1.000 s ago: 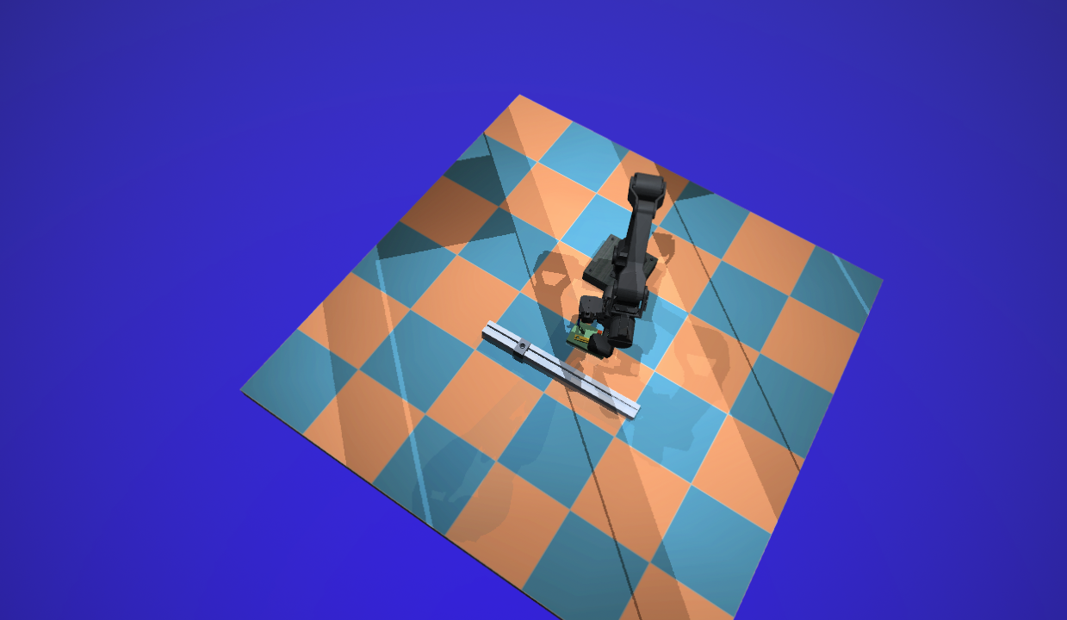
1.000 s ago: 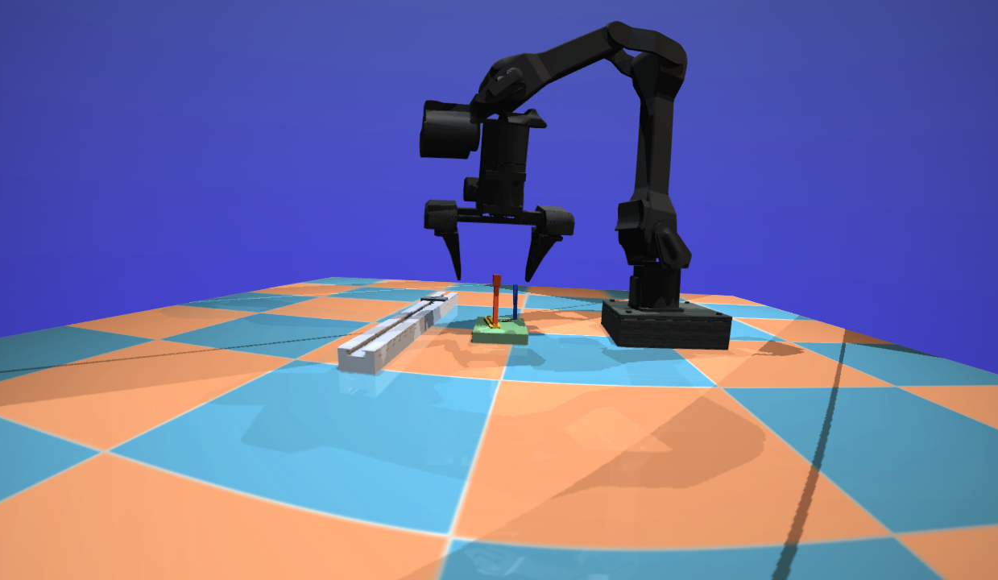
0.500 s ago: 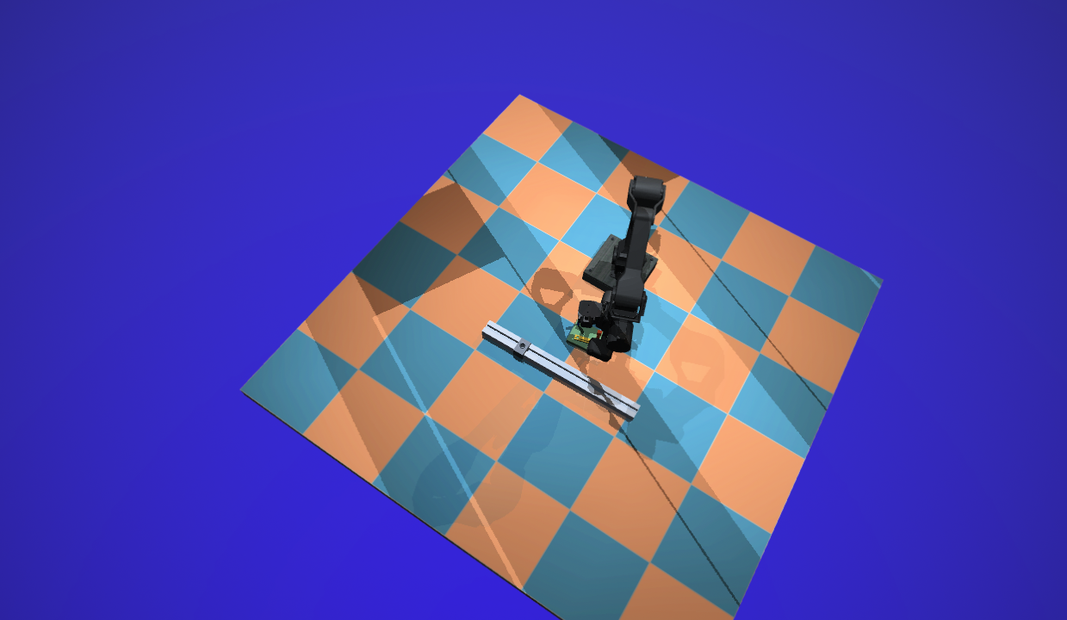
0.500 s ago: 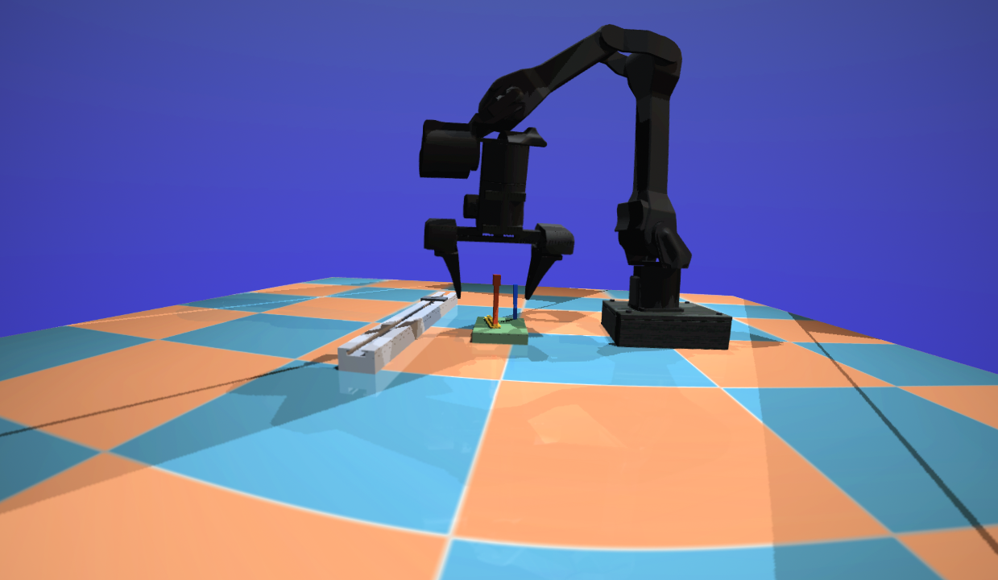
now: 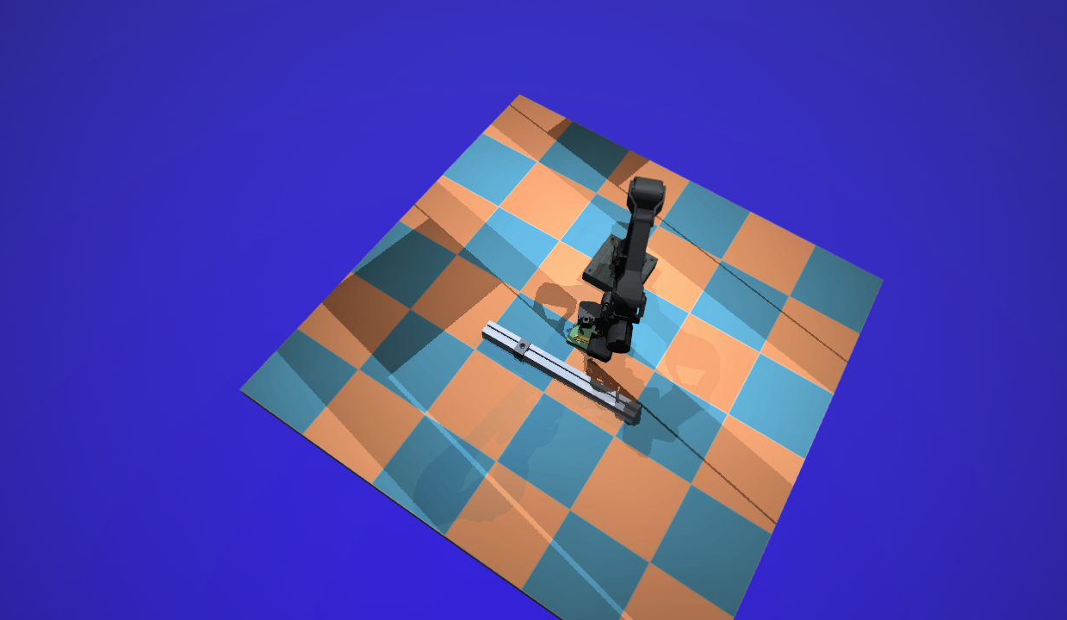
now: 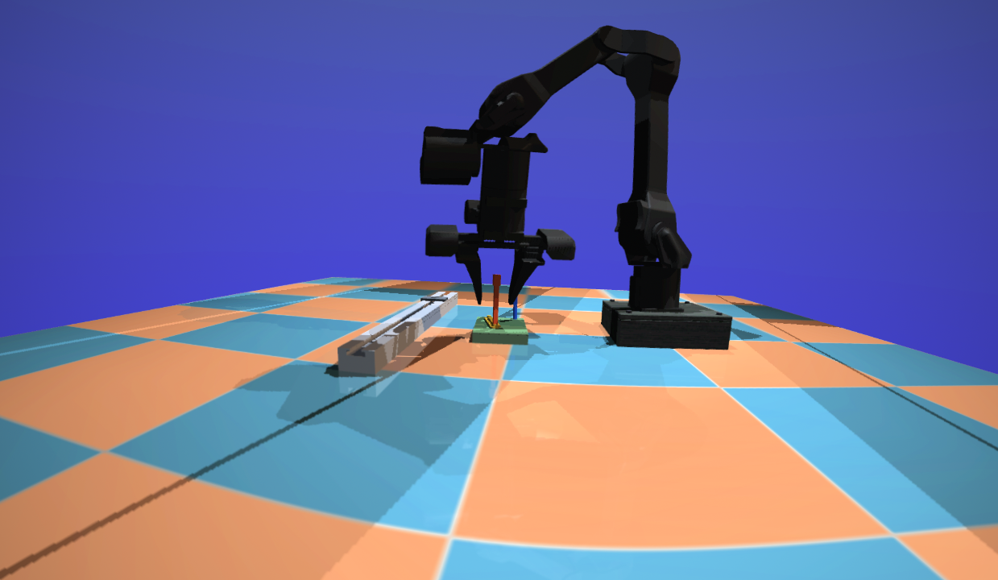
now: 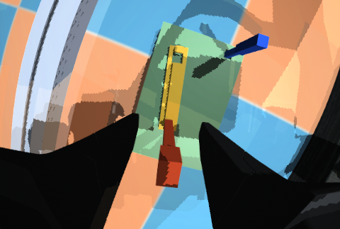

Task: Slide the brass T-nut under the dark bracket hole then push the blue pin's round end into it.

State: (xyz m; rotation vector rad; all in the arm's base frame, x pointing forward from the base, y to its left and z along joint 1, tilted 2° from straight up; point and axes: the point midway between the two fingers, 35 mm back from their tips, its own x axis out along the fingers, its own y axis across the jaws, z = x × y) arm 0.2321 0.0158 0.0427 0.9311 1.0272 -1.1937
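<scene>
Nut (image 5: 581, 338) (image 6: 490, 323) (image 7: 176, 91): my gripper (image 6: 496, 303) (image 7: 169, 124) stands part-open around its handle (image 6: 496, 299) (image 7: 170, 162), gripping nothing; closing off-centre could tilt it.

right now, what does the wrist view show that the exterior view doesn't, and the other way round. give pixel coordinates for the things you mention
Only the wrist view: the square opening near one end of the brass nut (image 5: 580, 338) (image 6: 490, 322) (image 7: 177, 87).

Only the exterior view: the dark bracket (image 5: 517, 353) (image 6: 435, 298) and the arm's raised elbow (image 5: 646, 192) (image 6: 656, 57).

Both: the orange handle (image 6: 496, 299) (image 7: 169, 174) standing between the open gripper's (image 5: 592, 331) (image 6: 495, 301) (image 7: 169, 119) fingers, blue pin (image 6: 515, 308) (image 7: 248, 46), green tray (image 5: 585, 329) (image 6: 499, 336) (image 7: 209, 115), part of the rail (image 5: 560, 368) (image 6: 358, 362) (image 7: 61, 20).
</scene>
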